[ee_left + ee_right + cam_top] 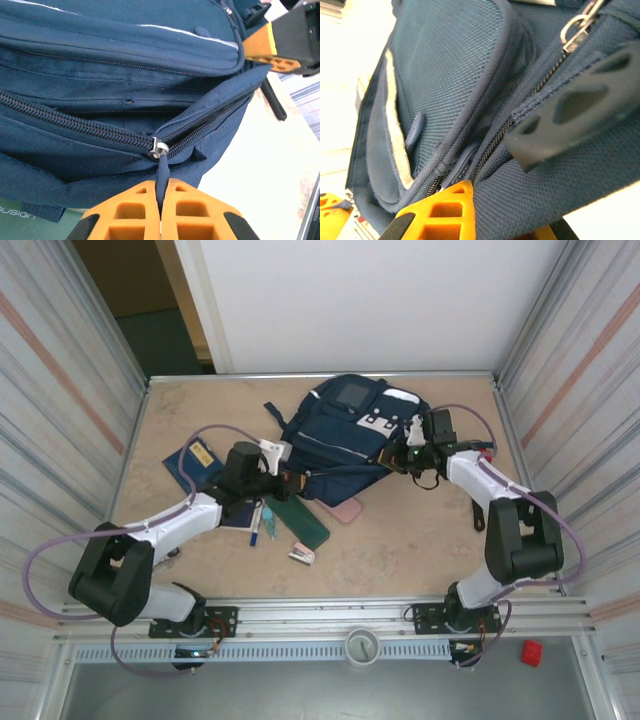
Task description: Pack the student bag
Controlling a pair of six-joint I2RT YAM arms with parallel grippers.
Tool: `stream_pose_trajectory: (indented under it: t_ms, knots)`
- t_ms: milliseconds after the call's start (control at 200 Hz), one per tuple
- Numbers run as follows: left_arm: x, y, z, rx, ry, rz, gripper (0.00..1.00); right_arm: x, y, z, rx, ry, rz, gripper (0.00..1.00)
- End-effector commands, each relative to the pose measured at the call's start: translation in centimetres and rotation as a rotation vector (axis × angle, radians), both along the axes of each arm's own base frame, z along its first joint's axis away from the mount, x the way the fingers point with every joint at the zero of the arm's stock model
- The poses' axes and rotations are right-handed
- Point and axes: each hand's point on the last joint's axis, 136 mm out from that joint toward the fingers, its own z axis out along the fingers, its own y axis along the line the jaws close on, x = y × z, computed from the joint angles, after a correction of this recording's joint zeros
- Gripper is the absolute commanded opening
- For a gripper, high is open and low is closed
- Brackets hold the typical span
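Left wrist: "nusign" case (12, 227), student bag (125, 45)

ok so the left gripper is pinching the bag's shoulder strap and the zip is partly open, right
Not the strap: the left gripper is shut on the black zip pull of the bag, as the left wrist view shows. The zip is partly open, as you say.

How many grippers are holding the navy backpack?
2. The left gripper pinches a zipper pull on the near-left side of the navy backpack; the right gripper clamps fabric on its right side.
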Motion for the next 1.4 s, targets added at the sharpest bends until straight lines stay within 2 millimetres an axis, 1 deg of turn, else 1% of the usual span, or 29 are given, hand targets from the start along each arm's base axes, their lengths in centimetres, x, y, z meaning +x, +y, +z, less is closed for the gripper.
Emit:
stream_pose_trajectory:
  t_ms: [0,40,65,140,185,200,230,291,341,396,426,466,541,586,631,676,711,716,782,837,882,922,1007,1222,1287,1323,1393]
  knots:
    - [0.0,-1.2,0.1,0.014,-0.020,-0.027,0.00,2.5,-1.2,1.4,-0.041,-0.056,0.004,0.18]
    - [-0.2,-1.8,0.3,-0.006,-0.016,-0.044,0.00,2.5,-1.7,1.3,-0.066,-0.042,-0.006,0.32]
    - [-0.3,-2.2,0.4,-0.019,-0.010,-0.052,0.00,2.3,-2.2,1.3,-0.084,-0.035,-0.018,0.37]
    - [-0.5,-3.1,0.9,-0.052,-0.003,-0.064,0.00,0.8,-3.8,0.8,-0.120,-0.024,-0.067,0.48]
    - [-0.7,-3.6,1.1,-0.061,-0.004,-0.068,0.00,-0.4,-4.1,0.6,-0.117,-0.029,-0.095,0.55]
    - [-0.8,-3.7,1.1,-0.065,-0.005,-0.071,0.00,-1.0,-4.0,0.2,-0.110,-0.024,-0.103,0.58]
    - [-1.0,-4.0,1.2,-0.070,-0.007,-0.076,0.00,-1.8,-3.7,-0.3,-0.083,-0.021,-0.118,0.68]
    - [-1.3,-4.6,1.1,-0.073,-0.006,-0.092,0.00,-3.0,-2.1,-1.1,-0.009,-0.015,-0.133,0.79]
    - [-1.6,-5.0,1.0,-0.075,-0.002,-0.106,0.00,-3.3,-0.6,-1.8,0.038,-0.007,-0.136,0.87]
    - [-1.8,-5.4,0.7,-0.075,0.005,-0.120,0.00,-3.0,0.7,-2.1,0.068,-0.014,-0.131,0.90]
    - [-1.9,-5.5,0.5,-0.076,0.008,-0.125,0.00,-2.5,1.3,-2.4,0.083,-0.007,-0.142,0.90]
    - [-2.0,-5.6,0.3,-0.075,0.010,-0.132,0.00,-1.7,2.0,-2.2,0.113,-0.015,-0.149,0.90]
    - [-2.3,-5.8,0.2,-0.070,0.008,-0.142,0.00,-0.3,2.9,-2.0,0.146,-0.025,-0.173,0.88]
    - [-2.5,-5.8,0.2,-0.067,0.006,-0.142,0.00,0.3,3.1,-2.2,0.150,-0.025,-0.188,0.82]
    - [-2.5,-5.8,0.1,-0.064,0.004,-0.144,0.00,0.6,3.2,-2.5,0.145,-0.026,-0.199,0.68]
    - [-2.7,-5.8,0.0,-0.058,0.002,-0.150,0.00,0.7,2.9,-2.9,0.131,-0.023,-0.212,0.47]
    - [-2.7,-5.6,-0.1,-0.045,-0.002,-0.147,0.00,0.8,2.3,-3.1,0.118,-0.019,-0.225,0.33]
    - [-2.7,-5.5,-0.2,-0.042,-0.002,-0.146,0.00,0.8,2.1,-3.2,0.117,-0.019,-0.227,0.33]
    - [-2.4,-4.4,-0.6,0.019,-0.022,-0.112,0.00,0.8,0.6,-3.2,0.100,-0.023,-0.249,0.17]
    - [-1.7,-2.8,-1.1,0.083,-0.039,-0.054,0.00,0.7,-0.8,-3.2,0.085,-0.024,-0.258,0.08]
    - [-1.1,-1.3,-1.4,0.121,-0.036,-0.004,0.00,0.6,-1.6,-3.0,0.067,-0.028,-0.253,0.02]
    - [-0.6,-0.1,-1.6,0.139,-0.032,0.037,0.00,0.5,-2.2,-2.8,0.052,-0.036,-0.237,0.00]
    - [0.5,2.0,-1.8,0.148,-0.017,0.106,0.00,0.3,-2.5,-2.1,0.032,-0.055,-0.164,0.00]
    - [2.0,4.8,-2.4,0.155,0.020,0.194,0.00,-0.1,-2.2,-0.6,-0.049,-0.088,0.011,0.00]
    - [2.2,5.3,-2.3,0.148,0.027,0.211,0.00,0.4,-2.4,-0.2,-0.060,-0.086,0.030,0.00]
    - [2.3,5.3,-2.1,0.138,0.028,0.210,0.00,0.8,-2.9,-0.2,-0.068,-0.072,0.014,0.00]
    - [1.9,4.0,-1.2,0.088,0.024,0.163,0.00,2.1,-4.0,-0.3,-0.055,-0.033,-0.047,0.02]
